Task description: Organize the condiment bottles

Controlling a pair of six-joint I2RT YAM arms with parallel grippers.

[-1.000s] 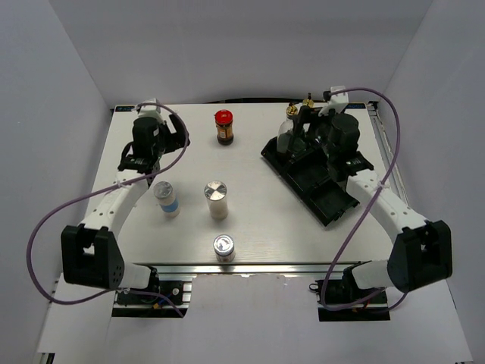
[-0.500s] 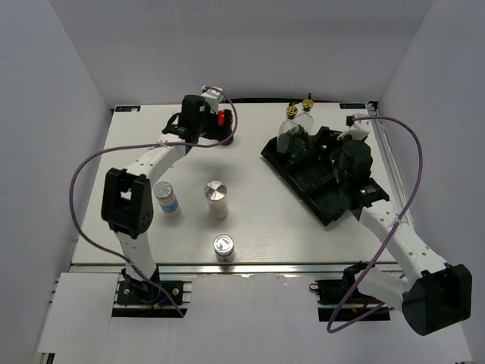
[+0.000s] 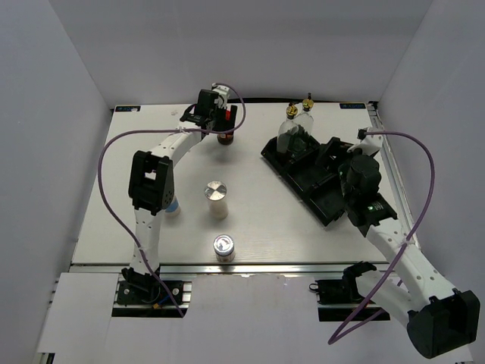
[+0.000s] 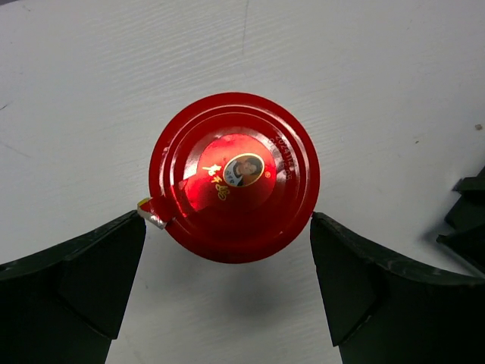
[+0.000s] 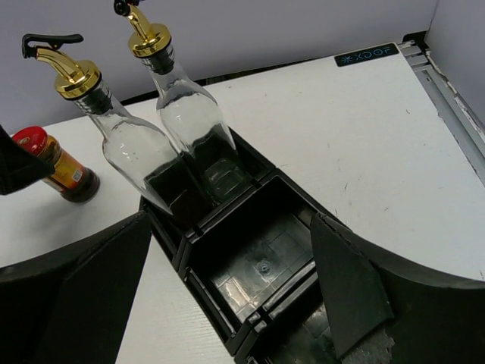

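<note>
Boxed in by plain pale grey walls [image 3: 227, 45] on the left, far and right. White tabletop [image 3: 265, 220] in the middle, faintly scuffed. Silver metal rail [image 3: 250, 267] along the near edge. Small black label [image 5: 367, 54] at the far right corner. Soft, even light with faint shadows.

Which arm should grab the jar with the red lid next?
Left. The left gripper is right over the red-lidded jar, with open fingers on either side of it. The right gripper sits open above the black tray, far from that jar.
</note>
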